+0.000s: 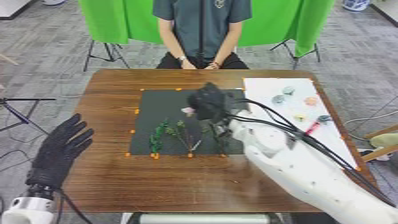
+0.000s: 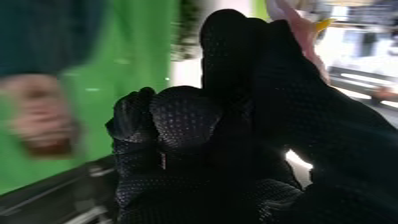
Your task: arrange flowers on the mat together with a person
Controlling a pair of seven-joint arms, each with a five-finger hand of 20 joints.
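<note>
"What's the flower like on your feed?"

"In my wrist view the flower is pale pink, thin-petalled, with a touch of yellow at its side; the rest is behind black glove. I've got it pinched in my right robot hand, and from the head view that puts it above the dark mat."

"Count the rest for me?"

"One flower in my grasp. On the mat, three green stems that I can make out, lying side by side, the third partly behind my arm. Orange bits run around the mat's edge. Just right of it, one white sheet carries five small blooms: two grey-green, one peach, one yellowish, one dark bluish. There's one red, stick-like piece near them."

"And your other side?"

"My left robot hand is released, fingers extended, by the left edge of the brown bench."
</note>
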